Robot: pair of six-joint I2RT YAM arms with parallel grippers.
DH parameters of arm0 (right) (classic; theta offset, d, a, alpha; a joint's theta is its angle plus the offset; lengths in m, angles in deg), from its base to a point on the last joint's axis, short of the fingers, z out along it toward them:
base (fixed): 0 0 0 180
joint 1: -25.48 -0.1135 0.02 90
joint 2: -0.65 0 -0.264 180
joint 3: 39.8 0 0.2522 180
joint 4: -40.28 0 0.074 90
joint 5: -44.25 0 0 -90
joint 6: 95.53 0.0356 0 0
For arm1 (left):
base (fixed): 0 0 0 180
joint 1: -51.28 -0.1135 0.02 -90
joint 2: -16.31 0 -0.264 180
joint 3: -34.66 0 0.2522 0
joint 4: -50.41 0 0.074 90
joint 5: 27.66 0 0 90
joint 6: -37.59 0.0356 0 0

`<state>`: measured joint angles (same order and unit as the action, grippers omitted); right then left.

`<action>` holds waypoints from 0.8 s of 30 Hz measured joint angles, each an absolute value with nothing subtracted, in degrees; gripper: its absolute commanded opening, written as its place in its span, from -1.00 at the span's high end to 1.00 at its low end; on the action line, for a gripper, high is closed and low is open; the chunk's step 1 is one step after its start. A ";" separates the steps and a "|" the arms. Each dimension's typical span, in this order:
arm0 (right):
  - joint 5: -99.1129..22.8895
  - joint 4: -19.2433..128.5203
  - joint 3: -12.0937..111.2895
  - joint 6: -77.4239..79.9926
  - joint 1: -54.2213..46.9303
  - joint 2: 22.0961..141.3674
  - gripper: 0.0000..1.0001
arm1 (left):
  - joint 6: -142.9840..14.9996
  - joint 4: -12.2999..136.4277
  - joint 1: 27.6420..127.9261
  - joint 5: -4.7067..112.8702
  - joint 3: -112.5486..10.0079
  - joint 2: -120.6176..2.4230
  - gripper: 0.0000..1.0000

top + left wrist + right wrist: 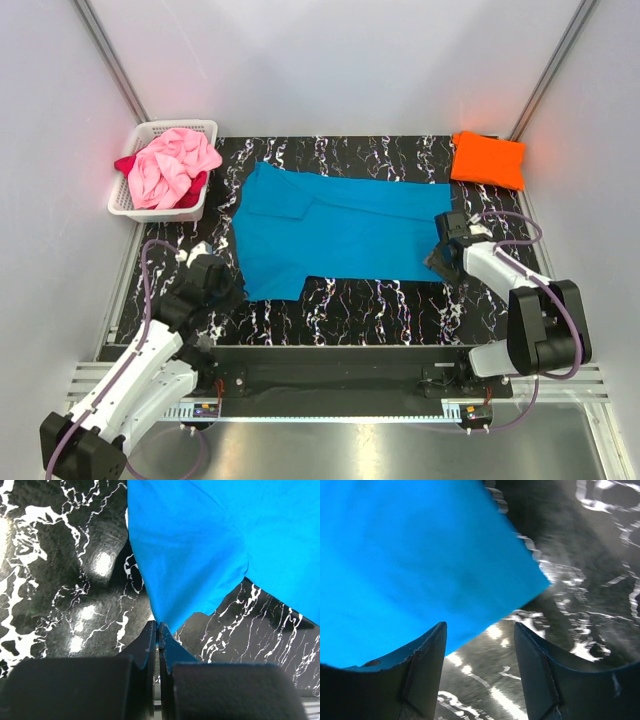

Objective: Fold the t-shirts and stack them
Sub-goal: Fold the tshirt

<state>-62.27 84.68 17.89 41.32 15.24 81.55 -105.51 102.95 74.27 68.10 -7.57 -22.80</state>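
Pinching the near left corner of the turquoise t-shirt (340, 225) to a point, the left gripper (158, 626) was closed tight on the cloth. The right gripper (480, 630) stood partly open over the shirt's near right corner, gripping nothing. The shirt lay spread across the middle of the black marbled table (380, 310). A folded orange t-shirt (488, 160) sat at the far right corner, and the pink t-shirt (170, 165) and dark red t-shirt (195, 190) were heaped in the white basket (125, 207) at far left.
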 measured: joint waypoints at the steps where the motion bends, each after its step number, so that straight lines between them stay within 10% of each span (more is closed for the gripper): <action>1: -62.42 84.68 17.16 41.49 15.63 81.36 -0.25 | -105.54 103.28 74.27 68.19 -7.57 -22.63 1.00; 17: -62.59 84.96 15.18 40.82 23.81 80.48 -0.08 | -105.69 104.81 74.46 68.69 -7.57 -22.30 1.00; 24: -61.65 84.98 15.52 39.24 26.76 81.60 0.75 | -105.67 104.85 74.49 68.91 -7.61 -22.52 1.00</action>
<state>-61.65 84.98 15.52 39.24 26.76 81.60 -105.67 104.85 74.49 68.91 -7.61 -22.52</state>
